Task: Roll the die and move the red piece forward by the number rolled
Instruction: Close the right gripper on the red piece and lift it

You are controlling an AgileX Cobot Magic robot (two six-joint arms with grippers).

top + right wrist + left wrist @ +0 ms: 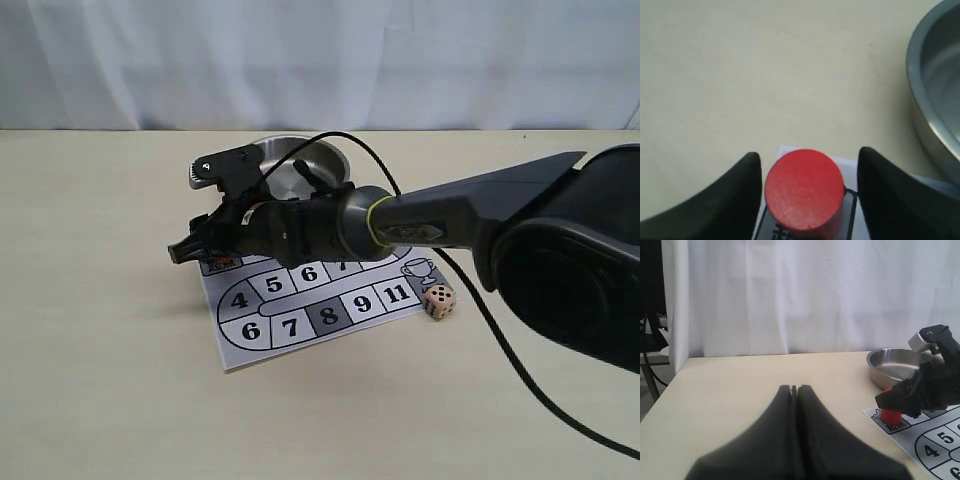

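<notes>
The left gripper (794,388) sits low at the centre of its wrist view, fingers pressed together on nothing. In the exterior view the right arm (430,225) reaches from the right edge to centre-left. The right gripper (809,154) is spread either side of the red piece (804,187), with narrow gaps. The piece stands on the upper-left corner of the board (328,318). The die (438,300) lies just right of the board on the pale table (100,330). A steel bowl (285,148) and a white curtain (300,60) are behind.

Red piece (804,192) upright on board (328,318) corner sq; beige die (438,300) just off board by sq 11.
</notes>
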